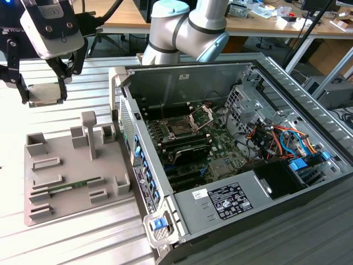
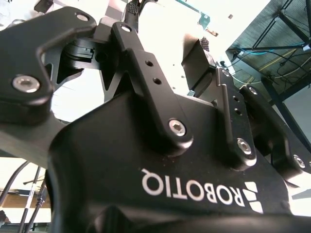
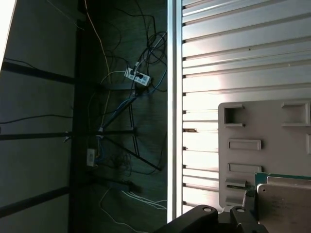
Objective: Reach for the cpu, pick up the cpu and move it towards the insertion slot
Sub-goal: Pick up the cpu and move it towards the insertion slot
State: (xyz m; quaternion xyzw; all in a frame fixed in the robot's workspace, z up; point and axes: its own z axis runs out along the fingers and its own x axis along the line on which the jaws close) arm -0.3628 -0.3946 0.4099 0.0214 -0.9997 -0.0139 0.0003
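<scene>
In the exterior view my gripper (image 1: 44,91) hangs at the upper left, shut on the cpu (image 1: 45,95). The cpu is a flat square chip with a green rim, held level between the two black fingers. It is up in the air, over the slatted table just beyond the far end of the grey tray (image 1: 71,204). The first wrist view has the cpu (image 3: 286,204) as a silvery plate close to the fingers, with the tray (image 3: 262,126) beneath. The insertion slot (image 1: 179,130) lies well to the exterior view's right, inside the open computer case, its hinged metal bracket (image 1: 201,116) raised.
A green memory stick (image 1: 74,185) lies in a tray recess, and upright grey posts (image 1: 90,132) stand on the tray. The case wall (image 1: 124,110) rises between tray and motherboard. Cables and drive bays (image 1: 276,141) crowd the case's right side. The table edge (image 3: 171,116) drops to a floor with cables.
</scene>
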